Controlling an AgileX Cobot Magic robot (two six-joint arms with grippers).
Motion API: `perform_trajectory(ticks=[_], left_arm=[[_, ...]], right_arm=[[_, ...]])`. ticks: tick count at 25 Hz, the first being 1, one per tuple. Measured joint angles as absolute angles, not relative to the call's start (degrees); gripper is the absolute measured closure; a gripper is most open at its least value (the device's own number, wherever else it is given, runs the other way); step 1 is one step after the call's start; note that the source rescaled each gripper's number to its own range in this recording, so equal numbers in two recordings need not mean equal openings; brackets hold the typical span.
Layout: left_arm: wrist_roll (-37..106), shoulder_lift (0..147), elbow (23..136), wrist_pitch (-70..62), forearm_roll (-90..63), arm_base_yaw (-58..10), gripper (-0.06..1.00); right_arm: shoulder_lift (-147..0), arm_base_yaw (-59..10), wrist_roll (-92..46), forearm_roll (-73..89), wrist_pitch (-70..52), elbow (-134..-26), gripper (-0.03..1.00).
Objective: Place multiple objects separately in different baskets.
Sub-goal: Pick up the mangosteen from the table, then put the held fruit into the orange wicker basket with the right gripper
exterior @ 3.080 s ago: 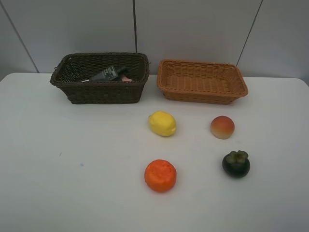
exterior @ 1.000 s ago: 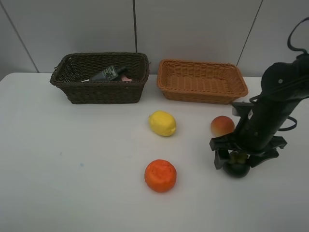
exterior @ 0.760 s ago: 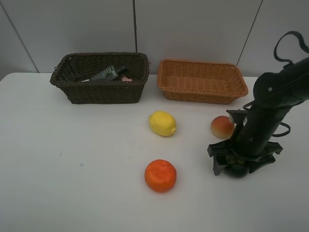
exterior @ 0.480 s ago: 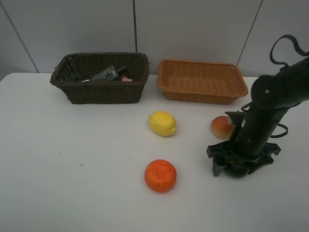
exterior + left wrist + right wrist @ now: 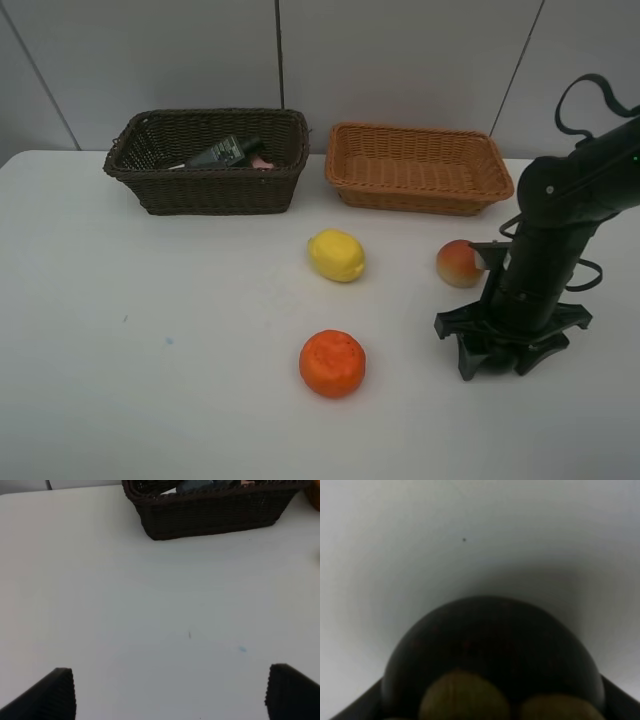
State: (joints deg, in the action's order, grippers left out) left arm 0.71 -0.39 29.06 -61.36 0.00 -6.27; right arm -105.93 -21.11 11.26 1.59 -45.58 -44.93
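The right gripper (image 5: 497, 360) stood straight down over the near right part of the white table (image 5: 150, 330), its black fingers spread to either side of the dark mangosteen (image 5: 490, 645). From the high camera the arm hid the fruit. In the right wrist view the mangosteen filled the space between the fingers, green calyx lobes toward the camera. The fingers seemed to press on its two sides, though only their edges showed in that blurred view, so the grip looked closed on the fruit at table level.

The red-yellow peach (image 5: 458, 263) lay just beyond the arm, on its left and close to it. The yellow lemon (image 5: 337, 255) sat near the middle of the table and the orange (image 5: 332, 363) nearer than it, both well apart from the gripper.

At the far edge stood the dark brown basket (image 5: 215, 192) on the left, holding a dark grey bottle (image 5: 222, 152) and a pink item (image 5: 262, 161). The light orange-tan basket (image 5: 420, 200) stood just to its right.

The left gripper (image 5: 170, 695) hung over bare table with its jaws wide apart, holding nothing.
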Motion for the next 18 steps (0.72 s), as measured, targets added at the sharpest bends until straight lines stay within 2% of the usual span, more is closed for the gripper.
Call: perform_trajectory(ticks=[6,11,18], left_arm=[[0.71,-0.39,29.06,-61.36,0.0,-6.27,-0.06],[0.71,-0.39,29.06,-61.36,0.0,-6.27,-0.06],[0.71,-0.39,29.06,-61.36,0.0,-6.27,-0.06]], right_arm=[[-102.58,-21.11,11.26,0.0,-53.47,-53.76,0.75],[-101.09,-20.95,11.26,-4.69,-62.31,-68.46,0.75],[-113.75,-15.49,8.17,-6.92,-64.33,-91.89,0.75]])
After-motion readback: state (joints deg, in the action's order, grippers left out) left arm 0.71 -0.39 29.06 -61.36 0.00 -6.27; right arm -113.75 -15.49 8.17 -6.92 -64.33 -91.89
